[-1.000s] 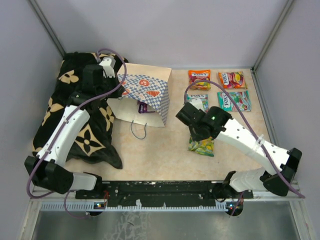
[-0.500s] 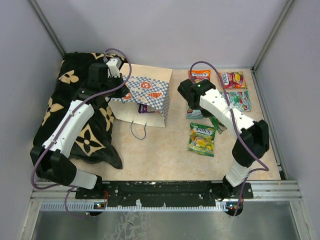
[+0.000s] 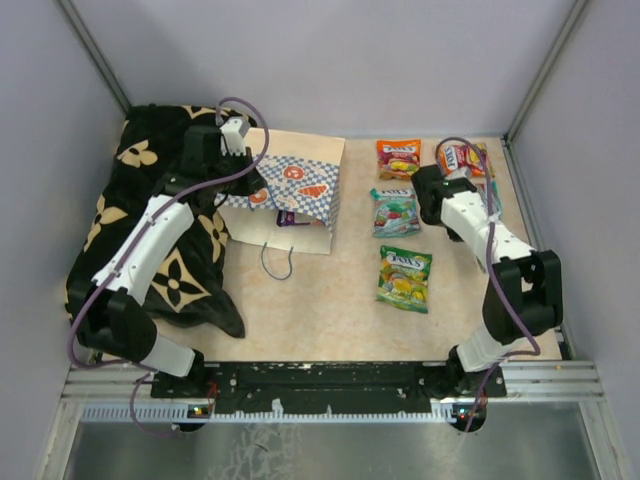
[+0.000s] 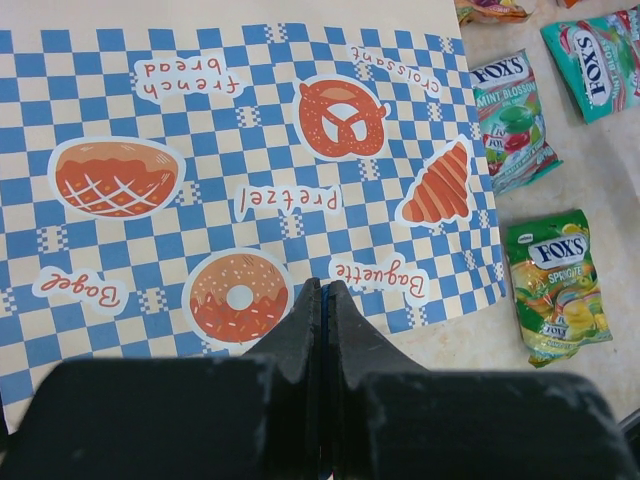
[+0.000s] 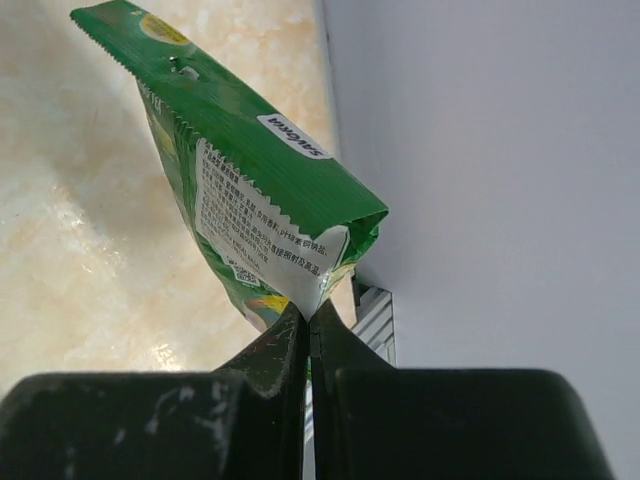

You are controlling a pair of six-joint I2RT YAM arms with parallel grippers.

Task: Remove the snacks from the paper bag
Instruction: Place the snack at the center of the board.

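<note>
The paper bag point(image 3: 295, 185) lies on its side, mouth toward me; it fills the left wrist view point(image 4: 250, 150). A purple packet point(image 3: 287, 217) shows in its mouth. My left gripper point(image 4: 322, 290) is shut on a thin blue cord handle above the bag's checkered band; it is at the bag's left edge in the top view point(image 3: 228, 172). My right gripper point(image 5: 305, 315) is shut on a green packet point(image 5: 250, 200), held up off the table near the right wall, over the right-hand snacks in the top view point(image 3: 447, 182). Orange point(image 3: 398, 158), red point(image 3: 468, 158), teal point(image 3: 395, 212) and green-yellow point(image 3: 405, 278) packets lie on the table.
The black flower-patterned cloth point(image 3: 120, 220) covers the table's left side under my left arm. A second teal packet point(image 3: 492, 203) lies partly under my right arm. The other cord handle point(image 3: 277, 262) trails from the bag's mouth. Grey walls close in both sides.
My right arm has swung from the table's middle to the right side, carrying the green packet and uncovering the teal packet. My left gripper has shifted slightly to the right with the cord.
</note>
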